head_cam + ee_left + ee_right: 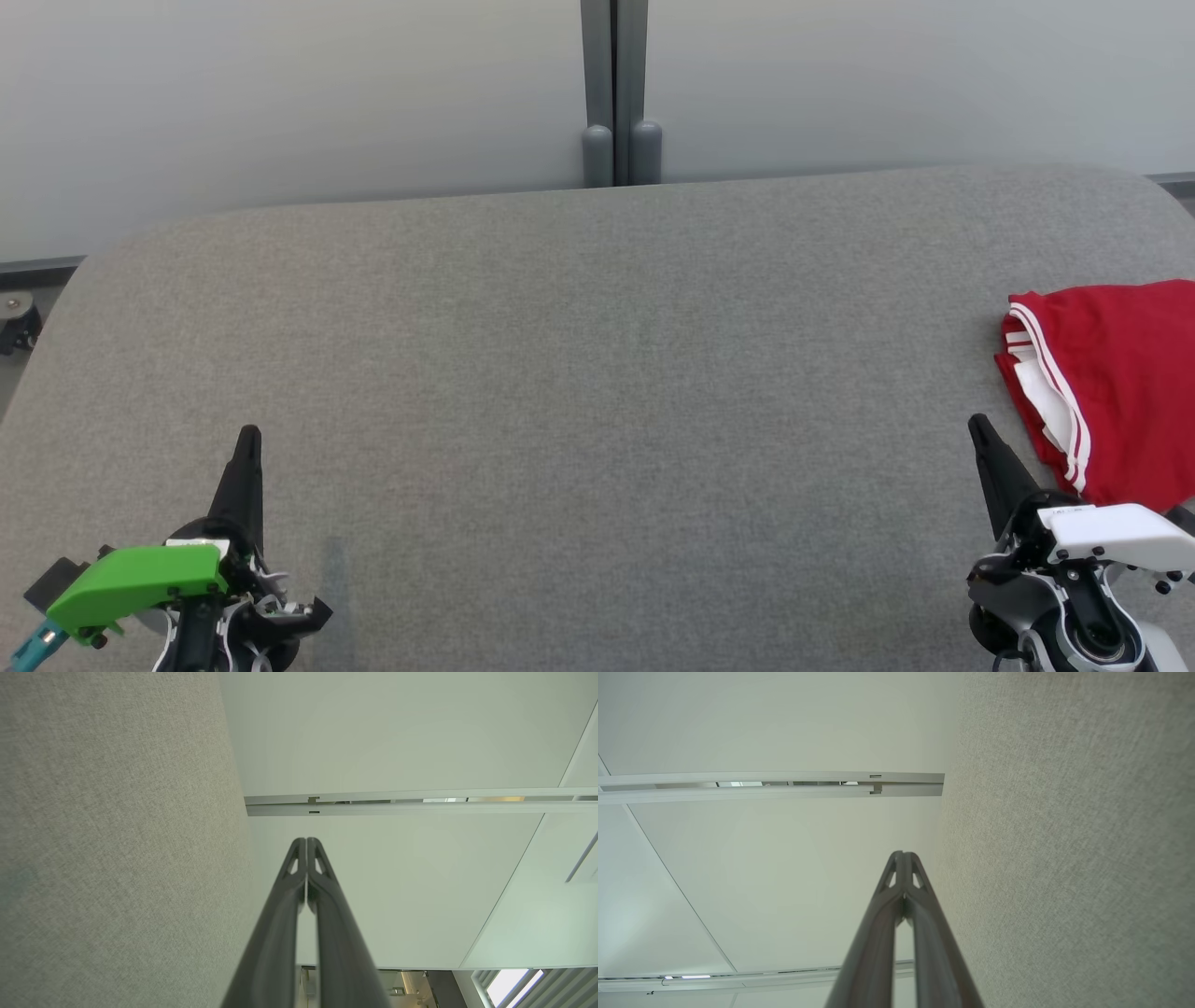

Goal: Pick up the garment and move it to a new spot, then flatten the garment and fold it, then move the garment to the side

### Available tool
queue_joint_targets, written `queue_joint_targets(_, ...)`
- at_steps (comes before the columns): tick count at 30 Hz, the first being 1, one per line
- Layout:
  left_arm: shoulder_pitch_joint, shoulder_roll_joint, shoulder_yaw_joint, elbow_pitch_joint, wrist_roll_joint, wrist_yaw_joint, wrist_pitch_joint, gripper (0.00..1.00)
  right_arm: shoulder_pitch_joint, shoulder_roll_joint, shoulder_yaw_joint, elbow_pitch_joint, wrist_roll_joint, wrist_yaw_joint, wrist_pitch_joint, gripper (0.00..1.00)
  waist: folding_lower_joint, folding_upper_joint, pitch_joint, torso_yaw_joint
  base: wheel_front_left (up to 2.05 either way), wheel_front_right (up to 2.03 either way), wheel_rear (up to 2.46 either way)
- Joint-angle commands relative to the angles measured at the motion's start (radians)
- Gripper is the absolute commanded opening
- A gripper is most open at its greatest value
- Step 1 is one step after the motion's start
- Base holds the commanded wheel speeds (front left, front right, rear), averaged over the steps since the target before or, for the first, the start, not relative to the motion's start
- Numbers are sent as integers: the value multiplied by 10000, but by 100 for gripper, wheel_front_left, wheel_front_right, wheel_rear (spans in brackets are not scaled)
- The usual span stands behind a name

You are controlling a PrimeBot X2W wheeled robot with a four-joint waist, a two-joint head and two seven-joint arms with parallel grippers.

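Both claws are clenched on nothing, fingers pressed together: the left gripper (248, 435) at the bench's (597, 373) near left corner, the right gripper (977, 423) at its near right. The folded red garment (1125, 373) lies at the right edge, just beside the right gripper. Its white-striped hem (1055, 392) faces the bench's middle and runs near-to-far.

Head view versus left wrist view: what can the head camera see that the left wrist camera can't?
Head view: the red garment with white stripes, lying at the table's right side, and the right claw beside it, shut. Left wrist view: a bright slatted patch in the bottom right corner. Both: the grey table, the pale wall with its grey post, and the left claw, shut and empty.
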Motion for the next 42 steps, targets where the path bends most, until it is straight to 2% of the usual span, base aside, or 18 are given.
queue_joint_targets(1, -116, 75, 30, -43, -58, 33, 44, 0, -68, -56, -26, -56, 63, -7, 44, 0, 0, 0, 0, 0, 0, 0, 0)
queue_joint_targets(42, -114, 74, 27, -42, -58, 33, 45, 0, -67, -55, -23, -51, 61, -7, 45, 0, 0, 0, 0, 0, 0, 0, 0)
